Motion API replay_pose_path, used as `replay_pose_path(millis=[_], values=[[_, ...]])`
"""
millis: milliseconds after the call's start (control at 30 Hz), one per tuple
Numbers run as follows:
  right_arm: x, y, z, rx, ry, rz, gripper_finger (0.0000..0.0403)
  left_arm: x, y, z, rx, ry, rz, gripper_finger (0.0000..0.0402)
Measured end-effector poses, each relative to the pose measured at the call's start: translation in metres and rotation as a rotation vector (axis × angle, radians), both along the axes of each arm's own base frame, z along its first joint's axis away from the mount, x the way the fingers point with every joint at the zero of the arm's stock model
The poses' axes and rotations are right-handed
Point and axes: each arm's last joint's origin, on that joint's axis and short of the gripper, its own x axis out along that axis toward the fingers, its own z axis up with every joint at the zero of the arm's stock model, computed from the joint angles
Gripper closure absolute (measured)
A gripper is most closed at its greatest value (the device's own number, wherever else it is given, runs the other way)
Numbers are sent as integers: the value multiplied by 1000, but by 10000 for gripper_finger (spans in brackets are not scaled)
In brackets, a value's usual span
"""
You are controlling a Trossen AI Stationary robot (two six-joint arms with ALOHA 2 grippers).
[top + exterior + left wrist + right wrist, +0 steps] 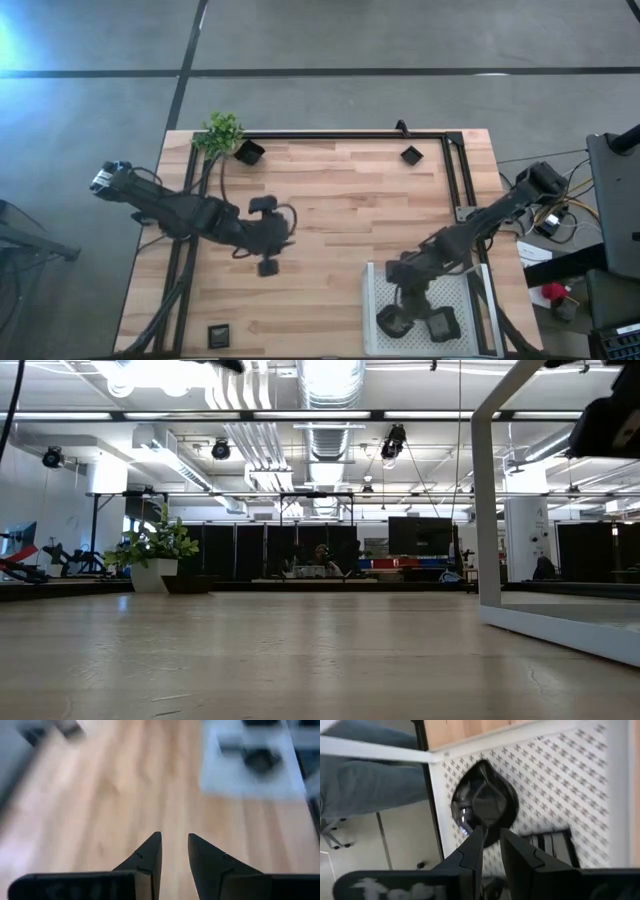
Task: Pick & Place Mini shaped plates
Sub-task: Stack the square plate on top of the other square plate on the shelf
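Observation:
Small black mini shaped plates lie scattered on the wooden table: one by the plant [248, 152], one at the far right [411, 154], one at the near left [219, 335]. My left gripper [174, 845] hovers open over bare wood with nothing between its fingers. Three more plates rest on the white perforated tray [480, 300]: a drop-shaped one [485, 802] and two squarish ones [441, 325]. My right gripper [491, 837] stands open above the drop-shaped plate [392, 320], apart from it.
A small green plant [222, 131] stands at the far left corner. Black frame rails [340, 136] run along the far edge and down both sides. Bare wood [340, 210] lies between the two arms. The tray's rim [435, 780] borders the table's near edge.

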Motion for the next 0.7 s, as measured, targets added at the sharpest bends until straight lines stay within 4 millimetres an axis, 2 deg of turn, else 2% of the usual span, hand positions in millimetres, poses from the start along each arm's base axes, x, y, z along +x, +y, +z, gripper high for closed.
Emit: replay_pose_path(millis=[133, 233, 467, 700], values=[[-9, -6, 19, 4, -17, -5, 339, -15, -9, -15, -74, 226, -73, 312], [-15, -11, 35, 1, -101, -36, 340, -25, -18, -26, -134, 354, -118, 312], [-30, -28, 74, -56, -333, -161, 337, -48, -49, -52, -304, 529, -204, 312], [-42, -42, 101, -176, -546, -207, 337, -73, -77, -77, -348, 621, -253, 312]])
